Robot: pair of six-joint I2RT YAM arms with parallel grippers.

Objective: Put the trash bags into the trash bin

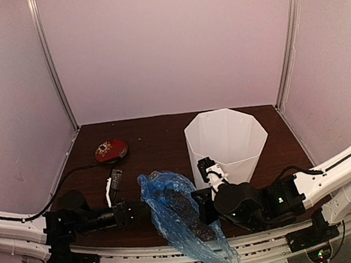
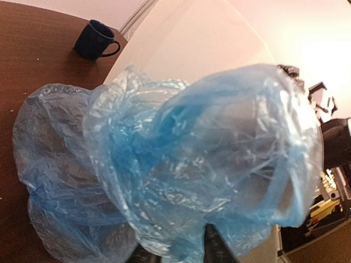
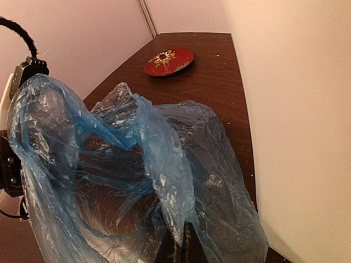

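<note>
The light-blue trash bag [image 1: 178, 213] hangs crumpled between my two grippers, just in front of the white faceted trash bin [image 1: 226, 138], which stands upright with its mouth open. My right gripper [image 1: 198, 199] is shut on a fold of the film; in the right wrist view the fingers [image 3: 185, 246] are pressed together on it, with the bin wall [image 3: 296, 109] close on the right. My left gripper [image 1: 140, 212] is at the bag's left side. In the left wrist view its fingertips [image 2: 181, 249] stand apart with bunched film [image 2: 181, 164] in the gap.
A red patterned dish [image 1: 111, 150] lies at the back left of the brown table. A dark blue mug [image 2: 94, 39] shows beyond the bag in the left wrist view. Pale walls enclose the table.
</note>
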